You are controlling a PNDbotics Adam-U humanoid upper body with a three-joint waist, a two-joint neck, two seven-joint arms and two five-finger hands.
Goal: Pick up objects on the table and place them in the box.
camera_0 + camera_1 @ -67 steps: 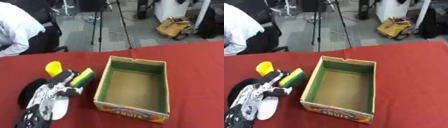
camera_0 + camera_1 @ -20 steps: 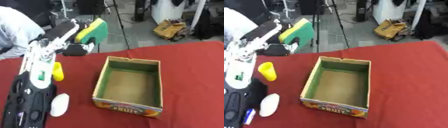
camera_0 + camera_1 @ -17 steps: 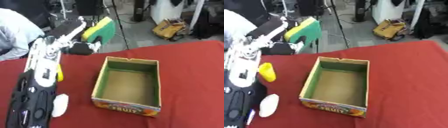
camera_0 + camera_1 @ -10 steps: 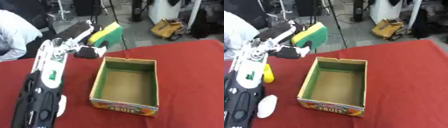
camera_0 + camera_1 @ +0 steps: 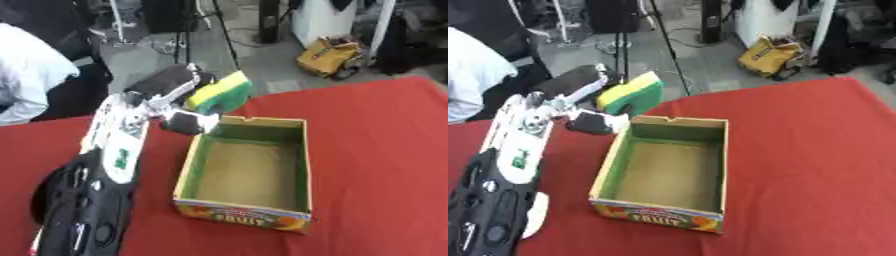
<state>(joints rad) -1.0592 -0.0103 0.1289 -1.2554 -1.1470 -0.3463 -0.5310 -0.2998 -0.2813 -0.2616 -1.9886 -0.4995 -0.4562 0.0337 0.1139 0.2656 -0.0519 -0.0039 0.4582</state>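
My left hand (image 5: pixel 175 100) holds a yellow and green sponge (image 5: pixel 219 94) pinched between fingers and thumb, raised above the far left corner of the open cardboard box (image 5: pixel 249 172). The box stands on the red table (image 5: pixel 376 150) and looks empty inside, with a "FRUIT" print on its near wall. In the right eye view a white rounded object (image 5: pixel 535 215) lies on the table beside my left forearm. My right hand shows in neither view.
My black and white left forearm (image 5: pixel 96 190) runs up the left side of the table and hides what lies under it. Beyond the far table edge are a tripod (image 5: pixel 206 30), a yellow bag (image 5: pixel 328 55) and a seated person (image 5: pixel 31 75).
My left hand has lifted the sponge off the table and carried it up and to the right, from beside the box to above its far left corner. The camera has shifted too.
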